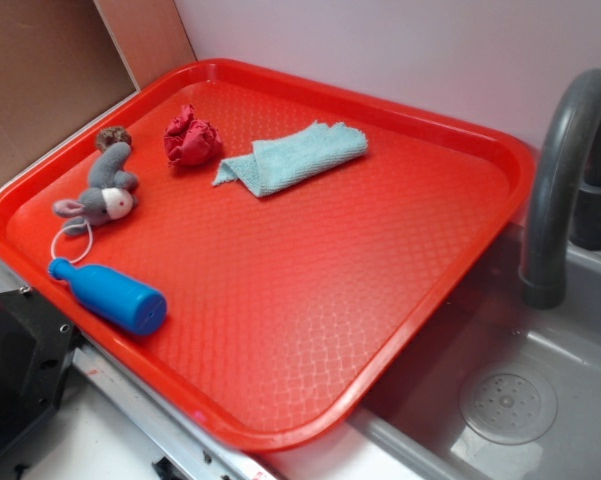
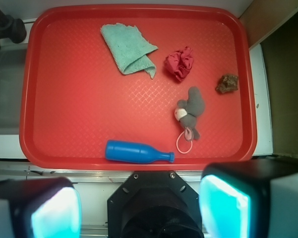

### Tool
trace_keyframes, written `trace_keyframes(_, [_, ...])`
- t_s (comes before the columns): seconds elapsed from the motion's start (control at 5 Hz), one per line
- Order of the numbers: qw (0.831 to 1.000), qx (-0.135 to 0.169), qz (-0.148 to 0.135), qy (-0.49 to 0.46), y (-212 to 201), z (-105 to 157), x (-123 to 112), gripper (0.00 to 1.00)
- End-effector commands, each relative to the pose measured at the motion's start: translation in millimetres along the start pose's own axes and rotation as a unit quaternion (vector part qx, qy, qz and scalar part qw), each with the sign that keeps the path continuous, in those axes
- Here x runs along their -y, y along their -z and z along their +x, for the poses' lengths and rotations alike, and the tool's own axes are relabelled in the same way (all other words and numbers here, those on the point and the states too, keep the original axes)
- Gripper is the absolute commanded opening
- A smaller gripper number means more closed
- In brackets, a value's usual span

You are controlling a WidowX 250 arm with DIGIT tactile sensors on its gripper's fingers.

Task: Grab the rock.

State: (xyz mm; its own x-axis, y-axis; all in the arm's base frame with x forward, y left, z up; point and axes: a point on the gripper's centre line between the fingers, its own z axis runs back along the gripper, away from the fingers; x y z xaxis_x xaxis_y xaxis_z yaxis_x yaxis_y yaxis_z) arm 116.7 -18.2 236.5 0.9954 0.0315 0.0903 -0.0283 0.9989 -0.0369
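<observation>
Rock: we see the rock (image 2: 227,83) lying on the red tray (image 2: 69,124) close to the tray's rim, small, brown and rough (in the exterior view it sits about midway along the left edge).
Gripper: the gripper (image 2: 139,210) hangs high above the near edge of the tray, its two fingers (image 2: 223,206) spread wide apart with nothing between them.
Neighbours: the grey plush mouse (image 2: 190,111) lies just beside the rock, and the red crumpled cloth ball (image 2: 179,63) is near on the same side.
Wrong pick: we judge the mouse the likeliest mistake, since a descent aimed slightly inward would close on its body instead.
Rim clash: with the rock so near the raised edge, one finger could land on the rim and stop the descent short, or the push could nudge the rock against the wall.
Slip: the lump is irregular, so we expect it may roll or squirt out if the fingers meet it off-centre.
Clear of trouble: the blue bottle (image 2: 139,152) and the folded teal towel (image 2: 129,49) lie well apart from the rock.
</observation>
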Motion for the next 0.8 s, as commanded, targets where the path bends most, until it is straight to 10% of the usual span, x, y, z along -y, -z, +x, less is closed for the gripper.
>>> trace_keyframes(0.0, [1.0, 0.0, 0.0, 0.0, 0.0, 0.0, 0.0, 1.0])
trace_keyframes(0.6, [0.945, 0.101, 0.003, -0.31, 55.5, 46.9, -59.5, 1.0])
